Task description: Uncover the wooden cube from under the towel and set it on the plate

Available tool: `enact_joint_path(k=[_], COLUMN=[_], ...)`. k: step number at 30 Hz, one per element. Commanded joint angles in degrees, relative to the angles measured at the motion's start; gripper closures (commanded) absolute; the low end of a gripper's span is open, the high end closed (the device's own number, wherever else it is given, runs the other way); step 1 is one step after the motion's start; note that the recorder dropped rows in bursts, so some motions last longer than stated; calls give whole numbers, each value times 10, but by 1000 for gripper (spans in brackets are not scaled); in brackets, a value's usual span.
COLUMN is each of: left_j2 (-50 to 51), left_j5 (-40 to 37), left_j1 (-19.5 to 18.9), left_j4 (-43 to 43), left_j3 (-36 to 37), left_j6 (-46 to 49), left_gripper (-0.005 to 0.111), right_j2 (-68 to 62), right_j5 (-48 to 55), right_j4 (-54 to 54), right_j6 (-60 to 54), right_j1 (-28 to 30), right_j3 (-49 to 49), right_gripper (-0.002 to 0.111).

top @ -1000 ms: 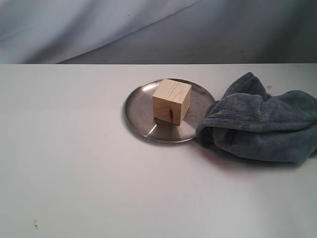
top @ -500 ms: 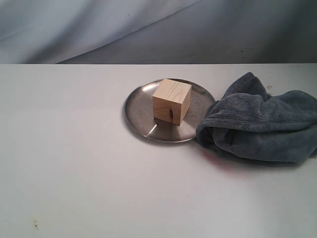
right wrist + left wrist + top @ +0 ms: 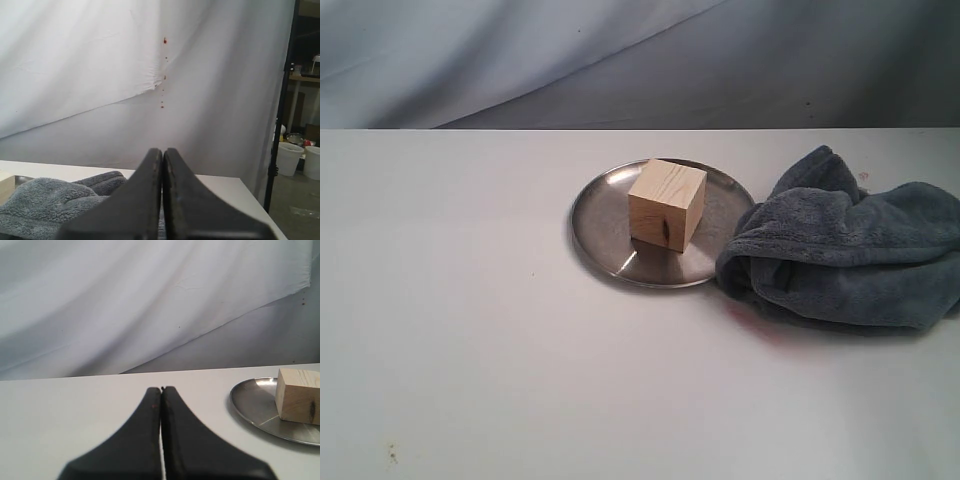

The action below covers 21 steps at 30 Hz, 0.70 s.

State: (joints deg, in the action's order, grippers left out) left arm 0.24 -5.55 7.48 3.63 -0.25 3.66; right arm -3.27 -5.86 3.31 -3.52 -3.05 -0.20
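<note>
The pale wooden cube [image 3: 666,204] stands uncovered on the round silver plate [image 3: 602,224] near the table's middle; the left wrist view shows the cube [image 3: 298,396] and the plate [image 3: 251,401] too. The blue-grey towel [image 3: 850,245] lies bunched to the right of the plate, its edge touching the rim. It also shows in the right wrist view as a towel [image 3: 45,205] heap. My left gripper [image 3: 161,389] is shut and empty, well clear of the plate. My right gripper [image 3: 162,150] is shut and empty, back from the towel. Neither gripper appears in the exterior view.
A white table [image 3: 470,330] carries everything, with a grey-blue cloth backdrop [image 3: 620,60] behind it. Beyond the table's right end, the right wrist view shows a dark pole [image 3: 280,125] and white buckets [image 3: 290,157] on the floor.
</note>
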Motion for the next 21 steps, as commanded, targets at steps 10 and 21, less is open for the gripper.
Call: enact_joint_path(k=[10, 21], left_j2=[-2, -2], left_j5=[6, 6], left_j1=[-1, -1], left_j4=[1, 1], left_j3=[3, 3], left_j6=[-1, -1], left_gripper=[107, 107], right_j2=[3, 3], right_j5=[19, 46], right_j4=[0, 0], right_j6=[13, 5], right_j1=[3, 3], right_j3=[2, 2], right_gripper=[108, 108])
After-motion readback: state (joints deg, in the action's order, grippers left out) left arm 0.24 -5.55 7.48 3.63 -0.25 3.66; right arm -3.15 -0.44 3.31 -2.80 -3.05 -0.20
